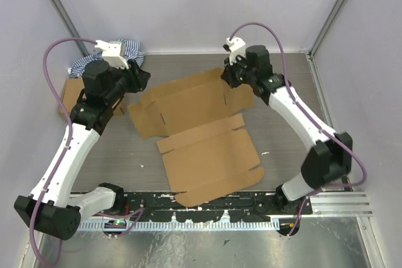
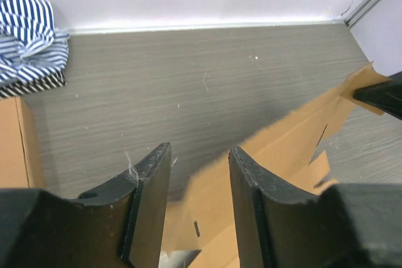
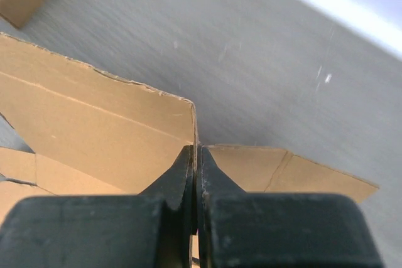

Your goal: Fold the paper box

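Right jaws: clamped on flap of flat brown cardboard box blank (image 1: pixel 207 155); left jaws: parted beside it. Early folding; needed flap raised.

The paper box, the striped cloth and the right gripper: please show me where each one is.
paper box (image 1: pixel 210 164), top view, on its large flat near panel.
striped cloth (image 2: pixel 28 36), left wrist view, on its folds.
right gripper (image 3: pixel 195 150), right wrist view, at its shut fingertips on the cardboard edge.

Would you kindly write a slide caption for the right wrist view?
Right hand shut on a raised edge of the paper box, grey table beyond.
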### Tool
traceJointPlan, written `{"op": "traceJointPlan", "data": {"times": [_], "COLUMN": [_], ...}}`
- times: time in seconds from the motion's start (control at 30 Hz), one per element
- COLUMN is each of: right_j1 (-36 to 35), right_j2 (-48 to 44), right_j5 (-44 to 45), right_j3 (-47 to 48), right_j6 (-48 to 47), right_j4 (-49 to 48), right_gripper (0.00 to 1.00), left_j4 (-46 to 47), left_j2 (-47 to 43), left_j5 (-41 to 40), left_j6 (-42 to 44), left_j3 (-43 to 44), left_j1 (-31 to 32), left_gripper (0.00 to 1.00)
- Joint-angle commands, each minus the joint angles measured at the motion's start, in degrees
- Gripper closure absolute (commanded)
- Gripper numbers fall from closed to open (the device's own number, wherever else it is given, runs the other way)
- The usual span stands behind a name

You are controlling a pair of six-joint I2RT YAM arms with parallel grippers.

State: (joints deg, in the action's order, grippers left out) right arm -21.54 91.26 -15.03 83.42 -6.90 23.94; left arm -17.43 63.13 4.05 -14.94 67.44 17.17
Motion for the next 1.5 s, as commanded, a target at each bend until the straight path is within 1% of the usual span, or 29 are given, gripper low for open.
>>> {"op": "traceJointPlan", "data": {"times": [0.0, 0.03, 0.1, 0.2, 0.3, 0.37, 0.43, 0.53, 0.6, 0.73, 0.8, 0.87, 0.93, 0.97, 1.07, 1.23, 1.37, 1.43, 1.47], "right_j1": [-1.03, -1.23, -1.59, -2.31, -4.09, -5.02, -5.74, -6.59, -7.02, -7.55, -7.60, -7.63, -7.72, -7.73, -7.77, -7.73, -7.69, -7.79, -7.81], "right_j2": [-13.20, -14.85, -16.32, -15.76, -15.46, -15.58, -15.43, -14.88, -14.09, -11.23, -9.17, -7.61, -7.16, -7.22, -7.69, -8.45, -8.88, -9.20, -9.44], "right_j5": [-1.83, -2.20, -2.21, -1.64, -0.05, 1.42, 2.83, 5.27, 7.02, 11.92, 14.28, 15.33, 16.83, 17.27, 17.61, 17.69, 16.95, 16.67, 16.43], "right_j3": [-12.14, -14.94, -18.12, -19.13, -21.92, -23.55, -24.16, -24.33, -23.60, -19.01, -15.17, -11.84, -10.24, -10.13, -10.14, -9.99, -9.66, -10.00, -10.18], "right_j6": [-4.30, -4.49, -4.05, -2.30, -0.97, 0.40, 1.82, 4.10, 5.77, 9.36, 13.36, 16.33, 19.38, 20.96, 23.41, 22.69, 21.92, 21.44, 21.14], "right_j4": [-31.93, -35.96, -39.75, -40.12, -40.93, -41.35, -40.21, -38.41, -36.38, -29.07, -23.85, -19.72, -17.69, -17.02, -16.06, -15.39, -14.73, -14.48, -14.42], "right_gripper": [0.99, 0.99, 0.99, 0.99, 0.99, 0.99, 0.99, 0.99, 0.99, 0.98, 0.98, 0.99, 0.99, 0.99, 0.99, 0.99, 0.99, 0.99, 0.99], "left_j4": [-1.78, -1.85, -2.05, -3.29, -6.00, -9.09, -11.91, -14.12, -15.39, -20.08, -23.02, -26.19, -28.36, -29.37, -33.71, -39.57, -39.66, -37.59, -35.72], "left_j2": [0.19, 0.73, 1.85, 3.97, 6.83, 9.01, 12.01, 13.53, 13.55, 11.56, 10.15, 6.88, 4.57, 3.40, 0.60, 0.14, 1.59, 2.41, 2.63], "left_j5": [2.58, 3.88, 6.93, 8.93, 9.97, 8.99, 5.77, 1.00, -2.97, -13.29, -15.28, -16.16, -18.07, -19.44, -23.18, -26.25, -29.34, -28.44, -26.49], "left_j6": [3.73, 4.17, 5.40, 7.63, 10.86, 13.82, 16.19, 17.06, 14.45, 4.79, 0.10, -3.27, -5.56, -6.55, -8.49, -9.53, -7.79, -6.38, -5.02], "left_j3": [4.80, 6.13, 8.36, 11.78, 15.16, 17.22, 18.52, 18.41, 18.08, 19.02, 20.16, 21.06, 20.77, 20.26, 18.32, 16.76, 15.41, 15.01, 14.72], "left_j1": [0.19, 0.27, 0.72, 2.84, 6.55, 9.54, 12.42, 15.05, 15.57, 15.61, 15.61, 15.61, 15.61, 15.56, 15.61, 15.66, 15.61, 15.61, 15.61], "left_gripper": [0.50, 0.49, 0.48, 0.46, 0.45, 0.45, 0.45, 0.45, 0.46, 0.47, 0.48, 0.49, 0.40, 0.39, 0.39, 0.39, 0.39, 0.39, 0.39]}}
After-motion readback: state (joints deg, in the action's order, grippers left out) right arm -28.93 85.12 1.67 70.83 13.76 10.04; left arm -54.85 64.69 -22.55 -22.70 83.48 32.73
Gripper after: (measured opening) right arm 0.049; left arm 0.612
